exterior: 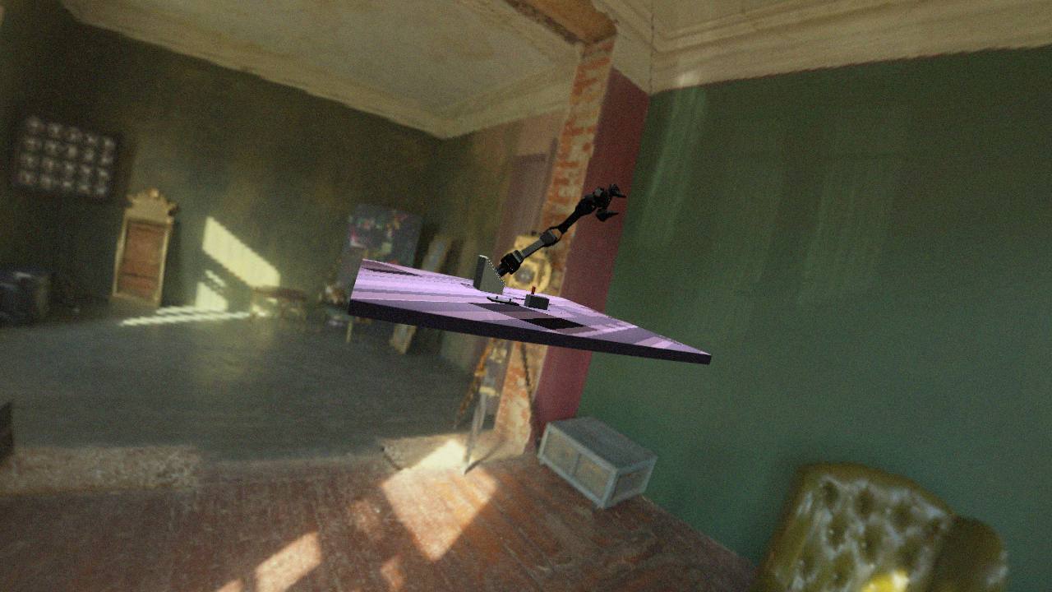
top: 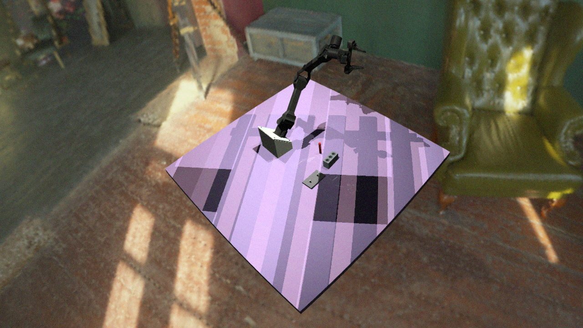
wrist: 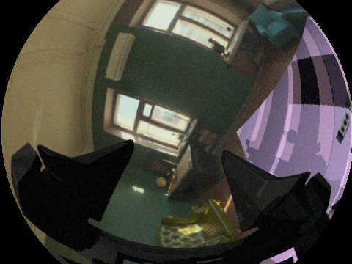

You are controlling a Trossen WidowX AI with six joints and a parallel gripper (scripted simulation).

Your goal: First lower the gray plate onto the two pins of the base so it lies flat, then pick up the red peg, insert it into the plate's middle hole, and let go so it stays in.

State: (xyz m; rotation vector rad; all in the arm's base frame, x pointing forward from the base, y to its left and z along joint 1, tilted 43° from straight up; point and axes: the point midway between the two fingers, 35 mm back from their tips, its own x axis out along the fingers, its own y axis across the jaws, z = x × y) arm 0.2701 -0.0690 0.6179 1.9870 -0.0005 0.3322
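Plate unfitted, peg uninserted: both steps remained. The table (top: 264, 228) (exterior: 412, 292) (wrist: 271, 121) had its far edge below the wide, unladen gripper (top: 362, 59) (exterior: 620, 205) (wrist: 178, 149), upper right of the top view, with open air around. Mid-table, the plate (top: 330, 159) (exterior: 537, 302) (wrist: 343, 126) sat beside the base (top: 312, 180) (exterior: 502, 299); the peg (top: 319, 148) (exterior: 532, 289) stood near.

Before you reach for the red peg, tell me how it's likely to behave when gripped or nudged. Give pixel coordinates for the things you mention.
The red peg (top: 319, 148) (exterior: 532, 290) stands upright and looks slim for its height, so a sideways nudge would probably tip it. Its shape looks straight and rod-like, so it will likely stay stiff in the hand. If it does fall, that narrow form may roll.
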